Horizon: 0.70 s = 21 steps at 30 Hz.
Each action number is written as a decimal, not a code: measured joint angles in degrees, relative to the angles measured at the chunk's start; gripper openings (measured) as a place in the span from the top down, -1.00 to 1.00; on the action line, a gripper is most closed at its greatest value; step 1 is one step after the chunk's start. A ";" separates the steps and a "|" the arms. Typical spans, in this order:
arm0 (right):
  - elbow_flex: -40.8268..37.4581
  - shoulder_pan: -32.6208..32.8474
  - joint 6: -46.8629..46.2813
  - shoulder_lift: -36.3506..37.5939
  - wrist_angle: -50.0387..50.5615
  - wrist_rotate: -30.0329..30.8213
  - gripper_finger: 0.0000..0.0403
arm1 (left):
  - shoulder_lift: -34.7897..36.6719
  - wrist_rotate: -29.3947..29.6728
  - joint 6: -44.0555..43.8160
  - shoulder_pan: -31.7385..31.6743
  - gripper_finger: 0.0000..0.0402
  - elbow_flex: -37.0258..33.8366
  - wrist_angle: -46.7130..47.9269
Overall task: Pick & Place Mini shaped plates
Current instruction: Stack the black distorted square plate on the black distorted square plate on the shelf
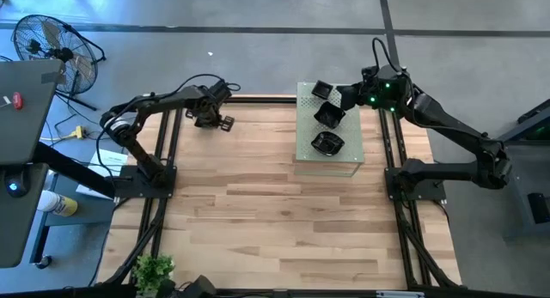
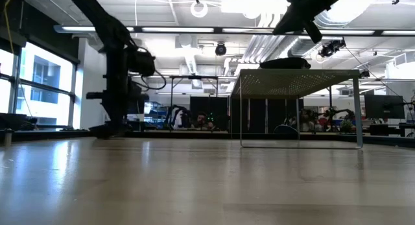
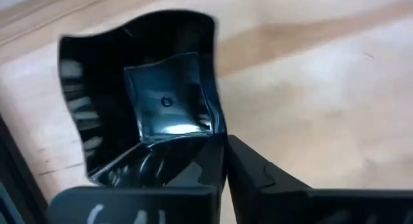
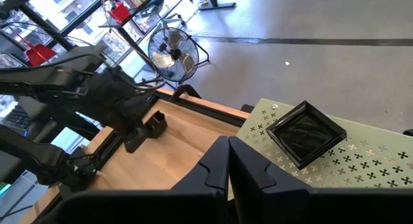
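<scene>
High view: left gripper [image 1: 225, 122] low at the table's [image 1: 258, 203] far left edge, grasping a black plate [image 1: 227, 123]; right gripper [image 1: 342, 98] over the pale green board [image 1: 306, 126], which carries three black plates [image 1: 327, 143].
Low view: board stands raised on thin legs [image 2: 241, 115]; one plate [image 2: 285, 63] on top.
Left wrist view: fingers [image 3: 213, 175] clenched on a wavy-edged plate's [image 3: 139, 95] rim, against the wood.
Right wrist view: fingers [image 4: 216, 169] pressed together, holding nothing; square plate [image 4: 305, 134] lies on the board.

I see my left gripper [image 1: 225, 122] low at the table's far left, fingers pressed together | my right gripper [image 1: 341, 98] up high at the far right, fingers together too
</scene>
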<state>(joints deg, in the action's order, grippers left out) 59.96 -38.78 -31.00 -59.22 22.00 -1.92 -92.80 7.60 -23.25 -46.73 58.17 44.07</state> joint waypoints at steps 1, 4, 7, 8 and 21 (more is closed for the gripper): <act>0.00 0.05 0.00 0.00 0.00 -0.15 0.98 | 0.99 -0.01 0.62 0.69 0.94 -0.02 0.43; 0.00 0.80 0.00 0.02 -0.02 -0.26 0.99 | 3.91 0.00 3.47 4.04 0.98 0.94 1.56; -0.01 2.58 -0.08 0.02 0.00 -0.28 0.98 | 7.31 -0.15 9.18 9.48 0.98 2.94 2.32; 0.00 3.27 -0.15 0.02 -0.01 -0.26 0.97 | 8.29 0.15 11.14 11.73 0.98 3.93 1.68; 14.67 16.06 -7.64 -9.62 8.60 1.58 0.82 | 11.24 13.71 31.50 37.01 1.00 16.60 -3.62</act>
<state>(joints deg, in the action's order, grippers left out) 74.63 -22.72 -38.65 -68.84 30.60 -0.33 -81.56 21.30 8.25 -9.72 74.78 40.45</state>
